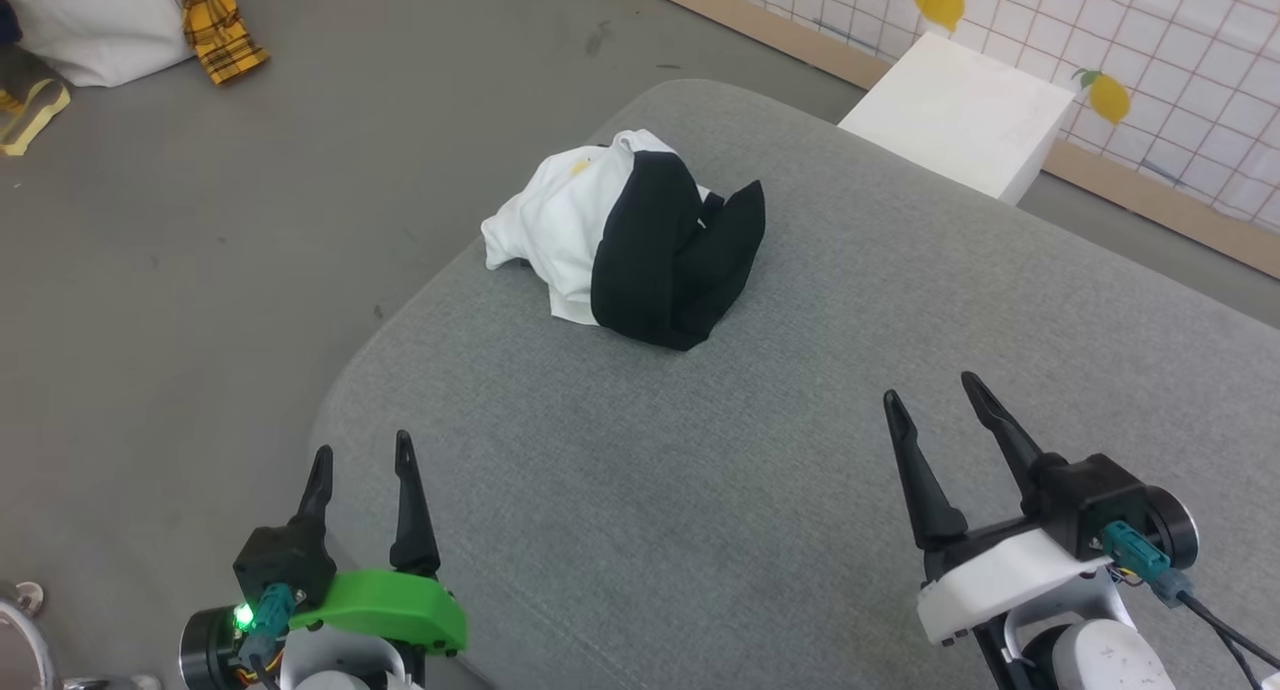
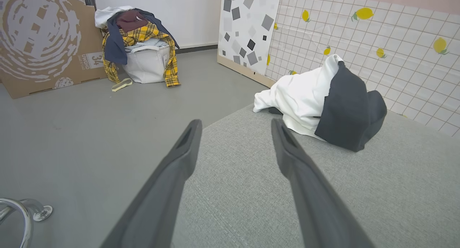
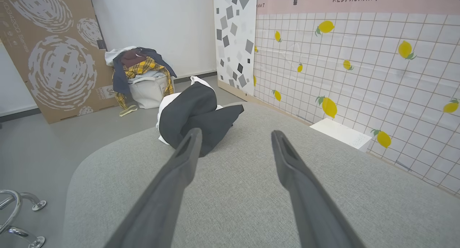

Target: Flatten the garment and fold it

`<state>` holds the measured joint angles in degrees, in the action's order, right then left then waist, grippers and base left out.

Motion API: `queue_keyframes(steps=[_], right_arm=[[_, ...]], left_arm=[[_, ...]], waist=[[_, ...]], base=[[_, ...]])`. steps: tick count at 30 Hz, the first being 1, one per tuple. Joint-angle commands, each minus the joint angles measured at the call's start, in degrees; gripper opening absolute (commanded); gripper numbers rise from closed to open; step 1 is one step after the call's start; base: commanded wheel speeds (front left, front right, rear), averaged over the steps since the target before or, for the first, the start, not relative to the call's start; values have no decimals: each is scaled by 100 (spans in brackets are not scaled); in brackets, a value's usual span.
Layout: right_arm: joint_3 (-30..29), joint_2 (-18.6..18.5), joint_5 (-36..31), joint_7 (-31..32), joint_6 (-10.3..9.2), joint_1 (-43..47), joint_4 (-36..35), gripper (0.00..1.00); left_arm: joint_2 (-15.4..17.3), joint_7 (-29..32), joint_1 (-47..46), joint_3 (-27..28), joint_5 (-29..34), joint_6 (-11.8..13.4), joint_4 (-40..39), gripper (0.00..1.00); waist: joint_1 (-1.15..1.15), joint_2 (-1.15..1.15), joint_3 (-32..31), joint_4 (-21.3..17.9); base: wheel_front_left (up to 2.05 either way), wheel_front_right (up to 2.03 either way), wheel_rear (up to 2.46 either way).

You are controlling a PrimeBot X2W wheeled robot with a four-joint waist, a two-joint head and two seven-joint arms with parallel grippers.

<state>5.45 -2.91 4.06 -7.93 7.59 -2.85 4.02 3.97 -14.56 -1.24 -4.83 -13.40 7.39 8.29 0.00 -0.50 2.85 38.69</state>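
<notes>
My left claw (image 1: 362, 443) hovers at the near left corner of the grey padded bench (image 1: 700, 510), its fingers spread apart and holding nothing. My right claw (image 1: 929, 385) hangs over the near right part, also apart and empty. The garment (image 1: 625, 240) lies bunched in a heap towards the bench's far left edge, white cloth on the left, black folds on the right, well ahead of both claws.
</notes>
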Motion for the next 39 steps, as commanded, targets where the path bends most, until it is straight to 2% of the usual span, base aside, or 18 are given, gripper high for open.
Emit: queue_keyframes(steps=[1, 8, 12, 20, 27, 33, 39], right_arm=[[4, 3, 29, -46, -10, -95, 18, 100], [35, 3, 76, -41, -10, -117, 16, 100], [86, 3, 57, 13, -10, -172, -15, 100], [201, 3, -75, 162, -10, -426, -153, 100], [294, 3, -168, 197, -10, -712, -220, 100], [445, 3, -205, 182, -10, -1044, -228, 100], [481, 3, -202, 105, -10, -1294, -193, 100]], left_arm=[[26, -44, -32, -16, -44, 34, 6, 100], [49, -42, -87, -3, -84, -7, 38, 100], [114, 157, -460, -26, -215, -171, 62, 100], [484, 1263, -2296, 153, -570, -436, 510, 100], [851, 2513, -3843, 394, -1099, -645, 1426, 100], [1240, 3494, -4702, 635, -1399, -557, 2109, 100], [1548, 4437, -4949, 855, -1612, -239, 2452, 100]], waist=[[0, 48, 20, -3], [0, 48, 95, -107], [0, 48, 244, -230], [0, 48, 827, -797], [0, 48, 1517, -1531], [0, 48, 2172, -2170], [0, 48, 2711, -2627]], base=[[0, 0, 0], [0, 0, 0], [0, 0, 0], [0, 0, 0], [0, 0, 0], [0, 0, 0], [0, 0, 0]])
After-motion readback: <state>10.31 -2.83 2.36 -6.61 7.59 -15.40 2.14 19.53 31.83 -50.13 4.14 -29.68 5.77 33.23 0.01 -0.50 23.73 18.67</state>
